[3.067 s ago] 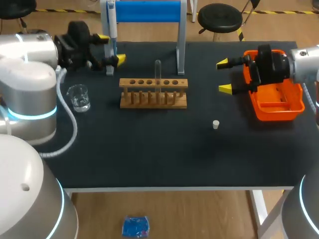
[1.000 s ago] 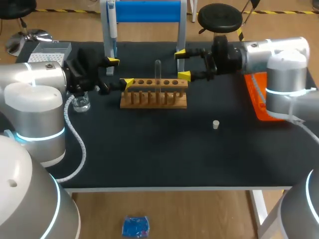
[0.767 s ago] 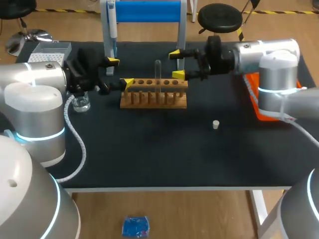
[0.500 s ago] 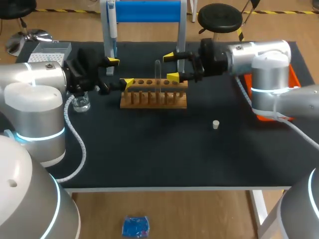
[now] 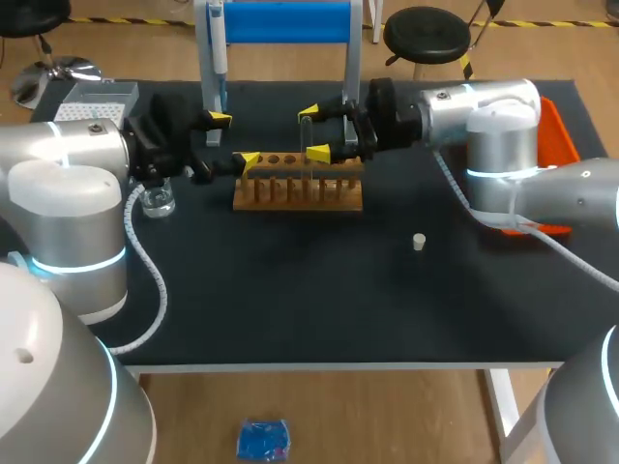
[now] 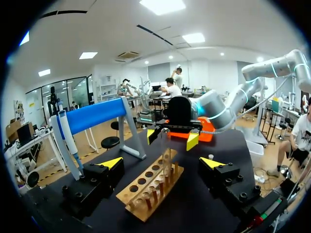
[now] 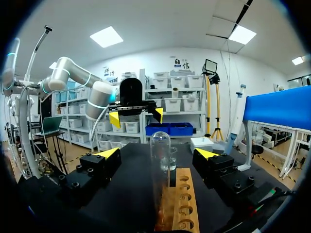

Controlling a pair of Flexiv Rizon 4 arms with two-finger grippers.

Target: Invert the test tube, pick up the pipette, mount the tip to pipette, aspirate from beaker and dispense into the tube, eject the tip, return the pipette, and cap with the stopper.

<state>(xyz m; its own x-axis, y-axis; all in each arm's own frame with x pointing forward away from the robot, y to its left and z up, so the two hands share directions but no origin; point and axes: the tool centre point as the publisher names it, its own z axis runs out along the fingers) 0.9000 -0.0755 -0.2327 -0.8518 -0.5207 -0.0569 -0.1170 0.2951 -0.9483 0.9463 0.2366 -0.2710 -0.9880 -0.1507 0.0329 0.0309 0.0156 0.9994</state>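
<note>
From above, the test tube (image 5: 307,145) stands in the wooden rack (image 5: 298,196), between the fingers of the open right gripper (image 5: 314,132). The left wrist view shows the left gripper (image 6: 161,163) open near the rack. In the right wrist view, no finger touches the tube.

A wide table (image 5: 290,309) with a matte black top, a pale front edge and white legs.

Left end effector (image 5: 233,139) and right end effector (image 5: 314,132), fingers apart
</note>
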